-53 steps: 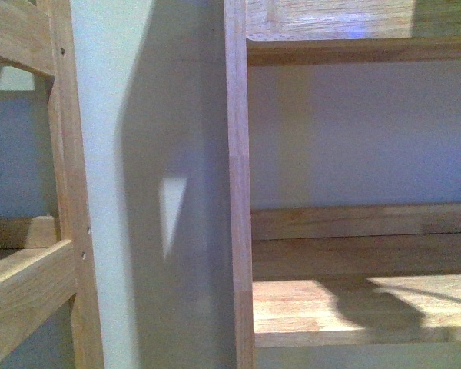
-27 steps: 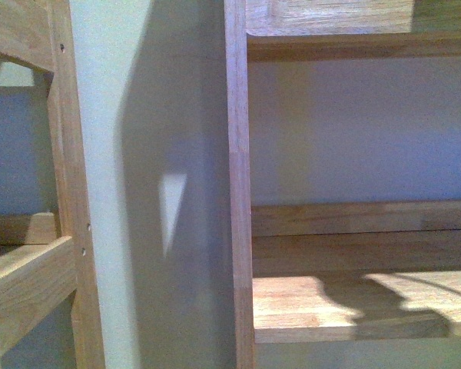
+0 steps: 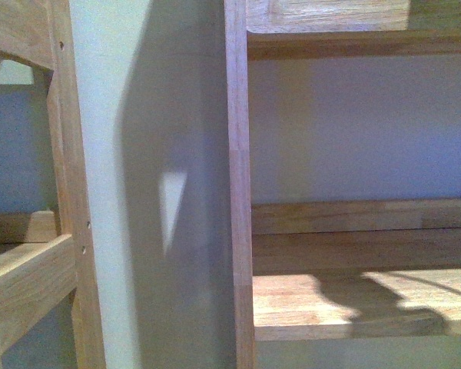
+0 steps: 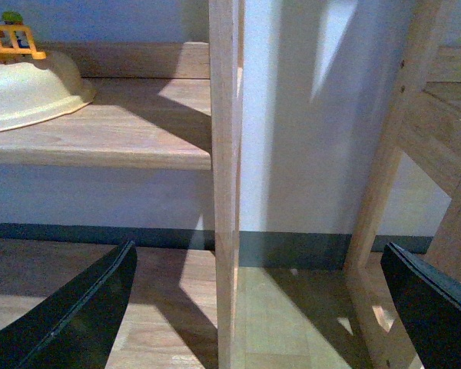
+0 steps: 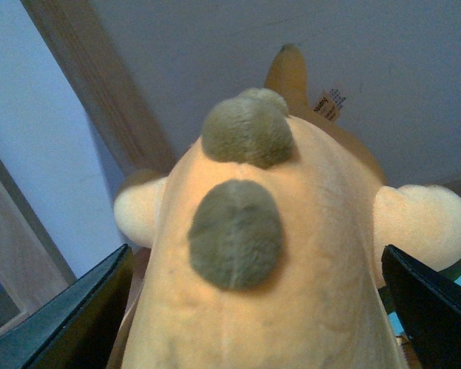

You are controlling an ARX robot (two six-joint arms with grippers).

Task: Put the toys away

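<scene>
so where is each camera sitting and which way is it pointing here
Front view: on the robot's body, facing a wooden shelf unit and its lower shelf board against a pale wall; no arm shows.
Left wrist view: on the left arm, looking past the left gripper, jaws apart, at an upright post, a cream bowl on a shelf, and the floor.
Right wrist view: on the right arm, close on the orange-yellow plush toy between the right gripper jaws.
Front and left wrist views both show wooden shelving and the wall.
</scene>
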